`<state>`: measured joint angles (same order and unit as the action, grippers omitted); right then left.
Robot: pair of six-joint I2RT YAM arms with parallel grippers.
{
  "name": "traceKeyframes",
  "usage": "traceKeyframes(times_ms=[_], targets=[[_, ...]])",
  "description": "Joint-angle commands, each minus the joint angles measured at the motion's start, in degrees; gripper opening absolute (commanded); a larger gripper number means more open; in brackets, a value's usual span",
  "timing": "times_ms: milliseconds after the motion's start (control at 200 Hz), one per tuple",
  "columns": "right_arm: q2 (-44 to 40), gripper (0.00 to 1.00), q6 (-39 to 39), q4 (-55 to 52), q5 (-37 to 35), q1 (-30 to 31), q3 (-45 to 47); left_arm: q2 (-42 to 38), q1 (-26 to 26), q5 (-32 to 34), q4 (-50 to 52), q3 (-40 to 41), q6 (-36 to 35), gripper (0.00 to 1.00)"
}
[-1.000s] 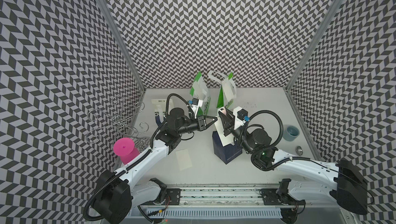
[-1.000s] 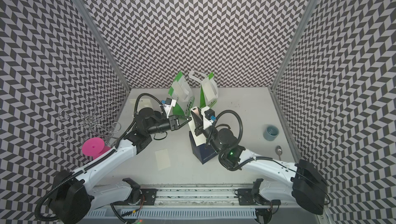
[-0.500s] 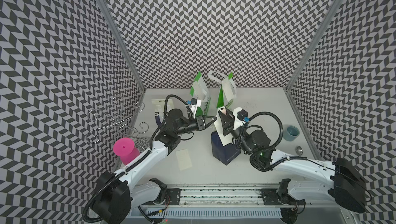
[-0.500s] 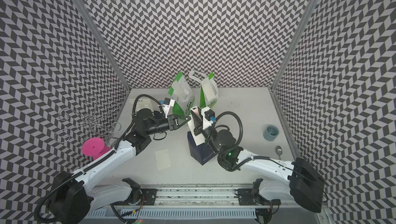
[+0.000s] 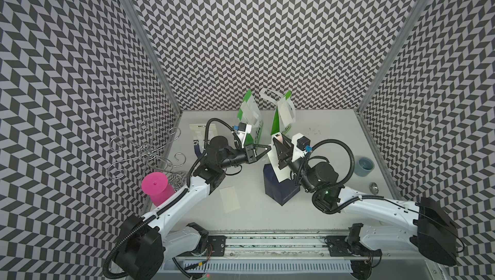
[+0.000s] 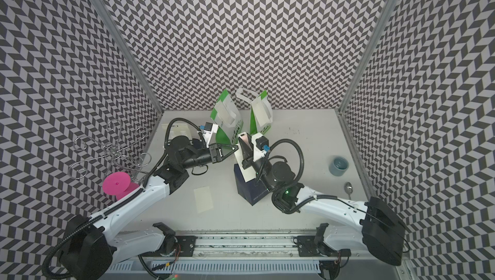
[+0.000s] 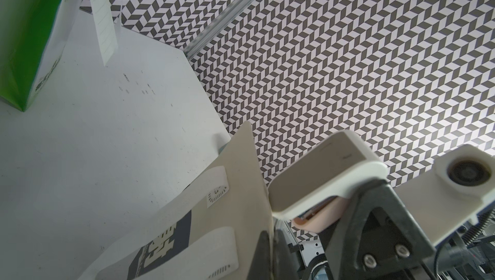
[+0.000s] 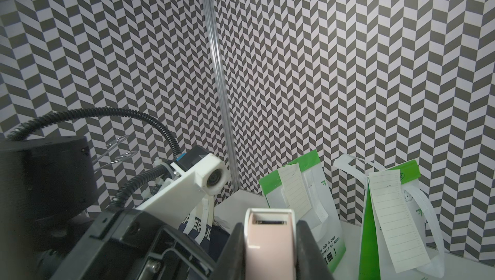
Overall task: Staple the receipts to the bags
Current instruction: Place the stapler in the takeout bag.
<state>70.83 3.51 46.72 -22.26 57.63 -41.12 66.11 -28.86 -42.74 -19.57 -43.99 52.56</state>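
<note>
A navy-and-cream bag [image 5: 280, 187] [image 6: 250, 187] stands mid-table, with a pale receipt [image 5: 276, 165] against its upper side. My left gripper [image 5: 267, 147] [image 6: 236, 148] [image 7: 268, 254] is shut on that bag's cream top edge [image 7: 242, 174]. My right gripper [image 5: 281, 148] [image 8: 270, 229] is shut on a pink-and-white stapler [image 8: 270, 241] [image 7: 321, 177], whose mouth sits at the same top edge. Two green-and-white bags [image 5: 250, 120] [image 5: 284, 116] stand at the back, each with a receipt [image 8: 296, 193] [image 8: 393, 211] on it. Another navy bag [image 5: 199, 144] [image 8: 201, 231] lies flat under my left arm. A loose receipt [image 5: 229, 199] lies on the table.
At the left edge stand a pink cup [image 5: 156, 187] and a wire rack [image 5: 144, 147]. Near the right wall are a blue cup [image 5: 365, 166] and a spoon [image 5: 374, 187]. Patterned walls close off three sides.
Both grippers and the standing navy bag have barely moved. Both grips are unchanged.
</note>
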Motion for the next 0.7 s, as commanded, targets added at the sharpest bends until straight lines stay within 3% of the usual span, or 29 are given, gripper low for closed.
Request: traceKeyframes(times_ms=[0,696], targets=[[-1.6,0.0,0.3,3.4,0.4,0.5,-1.2,-1.8,-0.6,-1.4,-5.0,0.7,1.4,0.0],[-0.2,0.0,0.0,5.1,1.5,0.7,-2.0,-2.5,-0.6,-1.2,-7.6,1.9,3.6,0.0]])
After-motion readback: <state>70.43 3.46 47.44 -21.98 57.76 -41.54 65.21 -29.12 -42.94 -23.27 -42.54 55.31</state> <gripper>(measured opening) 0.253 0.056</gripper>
